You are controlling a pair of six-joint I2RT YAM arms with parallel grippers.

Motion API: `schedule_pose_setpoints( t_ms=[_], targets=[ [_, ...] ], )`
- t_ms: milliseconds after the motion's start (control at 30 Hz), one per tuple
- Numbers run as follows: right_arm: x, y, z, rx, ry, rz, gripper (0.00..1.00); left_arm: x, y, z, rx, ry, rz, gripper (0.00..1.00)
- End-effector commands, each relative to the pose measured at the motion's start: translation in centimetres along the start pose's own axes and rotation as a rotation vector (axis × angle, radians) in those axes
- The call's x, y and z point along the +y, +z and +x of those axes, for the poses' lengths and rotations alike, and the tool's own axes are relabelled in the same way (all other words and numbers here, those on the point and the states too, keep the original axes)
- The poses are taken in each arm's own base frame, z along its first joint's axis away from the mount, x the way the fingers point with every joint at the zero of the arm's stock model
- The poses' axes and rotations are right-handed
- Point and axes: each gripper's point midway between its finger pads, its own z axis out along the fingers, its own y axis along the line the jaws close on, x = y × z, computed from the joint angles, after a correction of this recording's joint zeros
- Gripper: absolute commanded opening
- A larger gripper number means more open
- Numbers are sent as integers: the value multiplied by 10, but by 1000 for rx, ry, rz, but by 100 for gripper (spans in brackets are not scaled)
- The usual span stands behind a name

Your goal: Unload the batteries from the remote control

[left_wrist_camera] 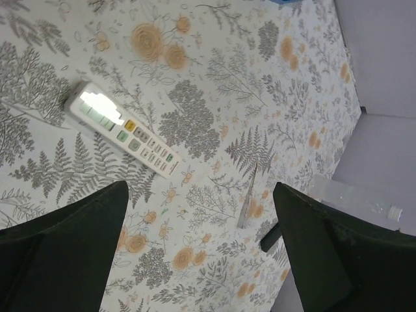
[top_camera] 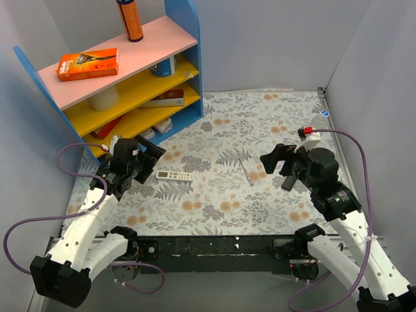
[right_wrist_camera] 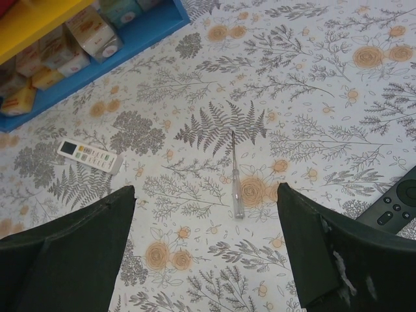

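Note:
A white remote control (top_camera: 174,175) lies face up on the flower-patterned table, left of the middle; it also shows in the left wrist view (left_wrist_camera: 123,130) and the right wrist view (right_wrist_camera: 89,155). A black remote control (right_wrist_camera: 396,205) lies at the right edge of the right wrist view. The batteries are out of view. My left gripper (top_camera: 153,160) (left_wrist_camera: 200,195) hangs open above the table just left of the white remote, holding nothing. My right gripper (top_camera: 279,170) (right_wrist_camera: 207,192) is open and empty too, hovering right of the middle.
A clear-handled screwdriver (top_camera: 246,172) (left_wrist_camera: 249,198) (right_wrist_camera: 235,182) lies mid-table between the grippers. A blue shelf unit (top_camera: 130,65) with pink and yellow boards stands at the back left, holding boxes (right_wrist_camera: 78,39) and an orange can (top_camera: 130,19). Grey walls enclose the table.

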Motion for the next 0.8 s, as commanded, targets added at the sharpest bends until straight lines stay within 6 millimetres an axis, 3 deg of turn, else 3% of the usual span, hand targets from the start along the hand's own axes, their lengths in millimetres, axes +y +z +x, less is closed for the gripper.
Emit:
schedule_pose_setpoints(
  t_ms=[0,233,300,467,767],
  targets=[
    [7,-3,-17,-71,-8,-30,96,44,17,3,-75,-199,-183,93],
    [18,-7,-16,-77,-8,-98,95,92,48,13,-118,-390,-508,97],
    [20,-8,-13,-72,-9,-109,95,84,55,10,-119,-403,-521,96],
    [21,-10,-11,-79,-10,-123,94,87,82,24,-67,-431,-606,87],
    [29,-17,-15,-117,-24,-177,92,82,112,29,-61,-479,-658,83]
  ],
)
